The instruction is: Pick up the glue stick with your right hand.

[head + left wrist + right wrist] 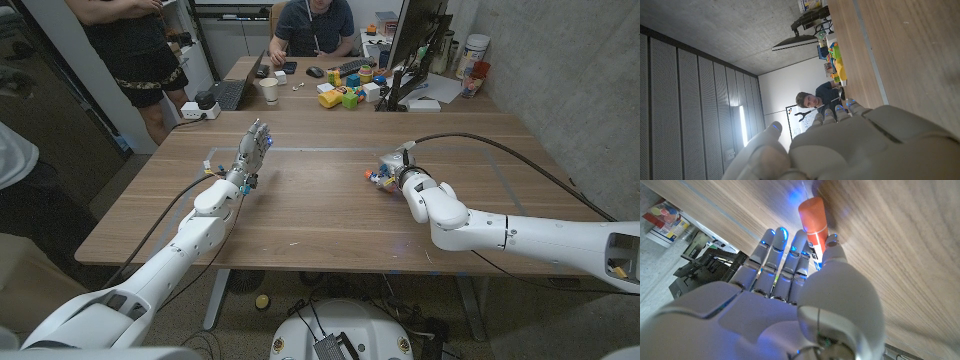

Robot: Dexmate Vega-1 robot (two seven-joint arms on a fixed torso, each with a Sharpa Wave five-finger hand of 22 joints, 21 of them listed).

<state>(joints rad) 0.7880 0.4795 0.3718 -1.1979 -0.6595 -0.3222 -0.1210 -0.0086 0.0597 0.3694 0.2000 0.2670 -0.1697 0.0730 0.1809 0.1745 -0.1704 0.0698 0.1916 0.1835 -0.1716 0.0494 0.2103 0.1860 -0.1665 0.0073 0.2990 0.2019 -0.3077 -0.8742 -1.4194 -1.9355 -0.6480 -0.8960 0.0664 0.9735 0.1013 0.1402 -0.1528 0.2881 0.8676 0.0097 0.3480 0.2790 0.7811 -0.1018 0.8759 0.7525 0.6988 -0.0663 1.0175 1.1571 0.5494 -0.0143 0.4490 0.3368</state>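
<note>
Already my right hand (390, 170) has its fingers (771, 255) and thumb closed around the glue stick (813, 220), pinching it with the orange cap poking out just above the wooden table (320, 215). I judge the grasp made and only the lift left. My left hand (252, 150) stands with fingers raised and apart, holding nothing.

Wooden table (320, 215) under glue stick (813, 220)

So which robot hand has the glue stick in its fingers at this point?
The right robot hand: its fingers close around the orange-capped glue stick low over the table. The left robot hand stands open, fingers up, holding nothing.
</note>
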